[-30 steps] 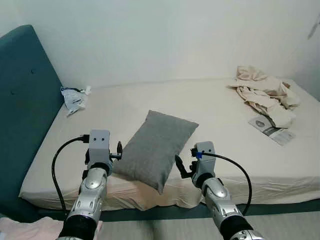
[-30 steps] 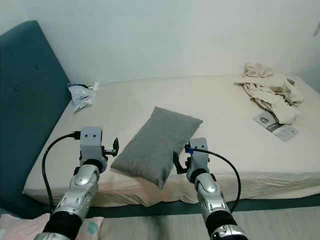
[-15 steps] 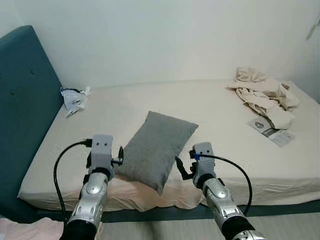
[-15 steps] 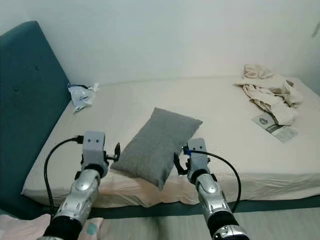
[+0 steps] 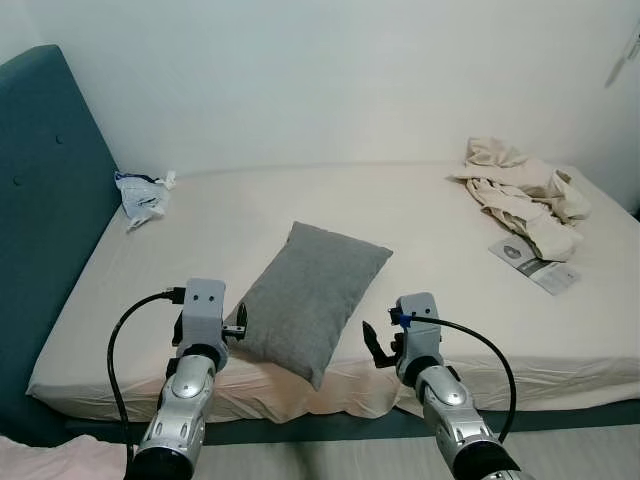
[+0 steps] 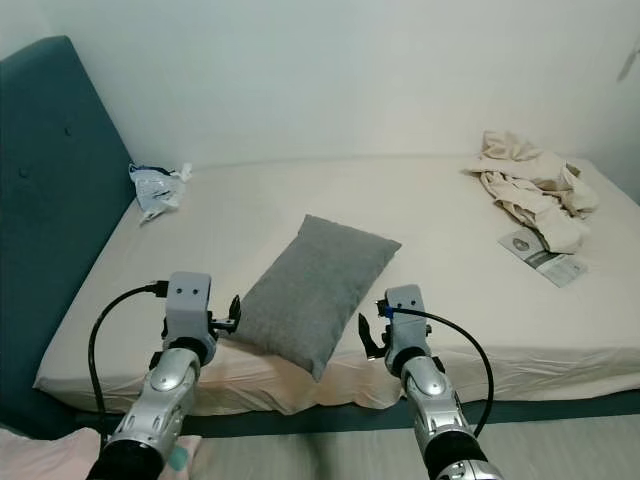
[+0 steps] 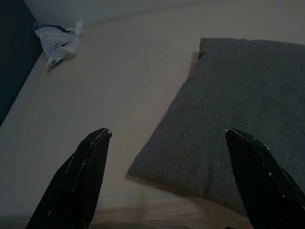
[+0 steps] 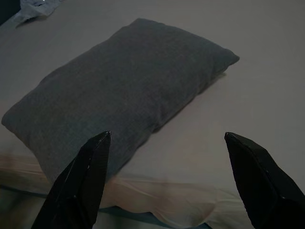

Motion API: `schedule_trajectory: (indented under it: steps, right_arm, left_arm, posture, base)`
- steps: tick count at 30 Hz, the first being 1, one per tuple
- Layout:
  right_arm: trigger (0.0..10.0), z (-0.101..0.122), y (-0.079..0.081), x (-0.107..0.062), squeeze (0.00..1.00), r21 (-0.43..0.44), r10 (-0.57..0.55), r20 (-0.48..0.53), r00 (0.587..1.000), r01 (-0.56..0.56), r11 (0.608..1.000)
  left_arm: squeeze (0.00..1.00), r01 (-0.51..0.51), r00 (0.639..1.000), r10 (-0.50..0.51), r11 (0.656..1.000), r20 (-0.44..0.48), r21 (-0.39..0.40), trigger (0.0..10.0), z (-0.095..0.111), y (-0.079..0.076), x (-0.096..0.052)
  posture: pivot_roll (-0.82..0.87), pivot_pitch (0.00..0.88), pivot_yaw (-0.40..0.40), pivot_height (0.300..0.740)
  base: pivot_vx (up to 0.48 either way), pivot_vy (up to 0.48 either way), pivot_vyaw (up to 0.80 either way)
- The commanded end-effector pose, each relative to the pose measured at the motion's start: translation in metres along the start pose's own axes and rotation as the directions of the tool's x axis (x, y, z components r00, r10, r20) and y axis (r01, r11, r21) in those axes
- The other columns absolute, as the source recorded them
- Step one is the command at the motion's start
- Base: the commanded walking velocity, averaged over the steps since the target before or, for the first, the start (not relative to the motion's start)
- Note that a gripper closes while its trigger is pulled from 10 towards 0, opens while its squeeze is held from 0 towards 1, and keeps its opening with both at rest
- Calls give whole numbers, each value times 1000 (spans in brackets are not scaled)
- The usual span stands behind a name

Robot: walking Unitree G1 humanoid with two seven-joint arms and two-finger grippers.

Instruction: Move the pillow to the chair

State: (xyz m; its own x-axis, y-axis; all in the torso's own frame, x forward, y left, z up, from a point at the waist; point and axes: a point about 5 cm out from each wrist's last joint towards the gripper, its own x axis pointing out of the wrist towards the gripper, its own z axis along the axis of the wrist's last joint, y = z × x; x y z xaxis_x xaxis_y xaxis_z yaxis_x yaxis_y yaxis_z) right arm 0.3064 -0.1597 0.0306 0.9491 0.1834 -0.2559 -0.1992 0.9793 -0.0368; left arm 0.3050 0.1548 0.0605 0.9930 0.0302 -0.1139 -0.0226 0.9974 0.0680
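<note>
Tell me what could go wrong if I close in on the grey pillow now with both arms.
1. The pillow lies diagonally with its near corner over the bed edge; a nudge might tip it off.
2. Both pincers are open on either side, left pincer and right pincer, neither touching it. A one-sided grip could let the soft pillow sag or slip.
3. A low grab might pinch the wrinkled sheet too.

Leaflet (image 5: 534,265) print too small

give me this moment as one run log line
stage: approach | pillow: on bed, untouched | left tool: open at pillow's left corner | right tool: open at pillow's right side
</note>
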Motion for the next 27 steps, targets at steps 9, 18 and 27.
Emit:
schedule_trajectory:
  steps: [9,18,27]
  right_arm:
    - [10000,4,8,2,0,9,25,14,1000,-25,1000]
    - [10000,4,14,1,0,-25,69,23,997,-69,997]
    - [10000,3,11,1,0,16,51,14,999,-51,999]
  left_arm:
    - [0,-15,1000,15,1000,23,-10,10000,5,3,2]
    - [0,-14,999,14,1000,29,-13,10000,6,4,2]
    - [0,-43,999,44,999,33,-15,10000,6,7,2]
  posture:
    - [9,83,-3,740]
    - [9,81,4,740]
    - [11,78,4,740]
  base:
    - [285,0,0]
    - [301,0,356]
    - [58,0,0]
